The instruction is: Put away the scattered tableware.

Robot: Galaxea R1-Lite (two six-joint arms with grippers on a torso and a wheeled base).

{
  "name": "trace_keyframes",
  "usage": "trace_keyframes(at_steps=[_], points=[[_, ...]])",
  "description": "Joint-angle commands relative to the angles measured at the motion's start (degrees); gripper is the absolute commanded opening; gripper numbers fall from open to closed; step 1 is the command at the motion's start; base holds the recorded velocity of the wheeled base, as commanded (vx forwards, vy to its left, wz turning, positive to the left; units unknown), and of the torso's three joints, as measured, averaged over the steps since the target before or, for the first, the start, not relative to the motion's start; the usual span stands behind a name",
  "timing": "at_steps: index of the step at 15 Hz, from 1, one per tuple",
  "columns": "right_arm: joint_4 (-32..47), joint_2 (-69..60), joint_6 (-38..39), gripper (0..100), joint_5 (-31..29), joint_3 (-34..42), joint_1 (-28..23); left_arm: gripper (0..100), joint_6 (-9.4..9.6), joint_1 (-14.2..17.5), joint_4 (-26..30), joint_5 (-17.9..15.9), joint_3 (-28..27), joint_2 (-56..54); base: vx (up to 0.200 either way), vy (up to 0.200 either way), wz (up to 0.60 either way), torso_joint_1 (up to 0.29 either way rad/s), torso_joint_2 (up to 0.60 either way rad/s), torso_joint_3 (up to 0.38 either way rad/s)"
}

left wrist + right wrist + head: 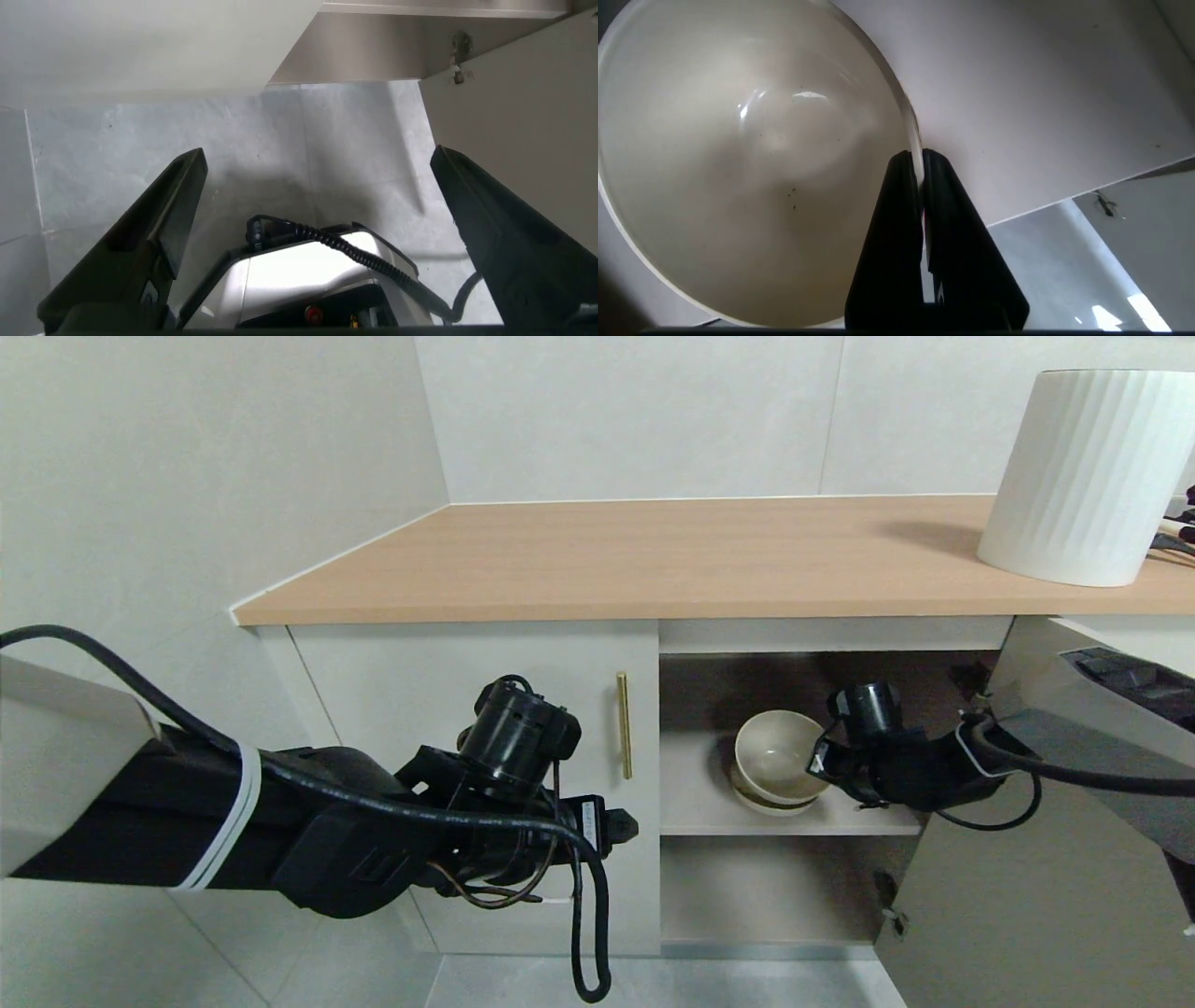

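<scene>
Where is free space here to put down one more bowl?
Free: the lower shelf, and the countertop left of the white container. Crowded: the upper shelf, where the right gripper clamps the bowl over another dish.

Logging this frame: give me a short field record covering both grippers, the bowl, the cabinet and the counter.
Right gripper: shut on the rim of the bowl, inside the cabinet
Bowl: tilted, over a second dish on the middle shelf
Left gripper: open, empty, before the closed door
Cabinet: right side open, left door closed
Counter: white ribbed container at the right end
</scene>
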Motion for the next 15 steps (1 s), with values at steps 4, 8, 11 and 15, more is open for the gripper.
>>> trace_keyframes(at_steps=[4,8,11,15], points=[[-0.91,1.51,-0.08,0,0.03,-0.97,0.19,100,-0.03,-0.01,-0.02,0.04,0.01,-0.02,0.0,0.0,0.0,0.0,0.0,0.0],[-0.91,1.95,-0.08,0,-0.06,-1.58,0.27,100,-0.03,-0.01,-0.02,0.04,0.01,-0.02,0.0,0.0,0.0,0.0,0.0,0.0],[-0.82,2.04,-0.08,0,-0.06,-1.58,0.36,100,-0.12,-0.01,-0.02,0.04,0.01,-0.11,0.0,0.0,0.0,0.0,0.0,0.0],[-0.73,1.51,-0.08,100,0.03,-0.97,0.63,100,-0.12,-0.01,-0.02,0.04,0.01,-0.19,0.0,0.0,0.0,0.0,0.0,0.0]])
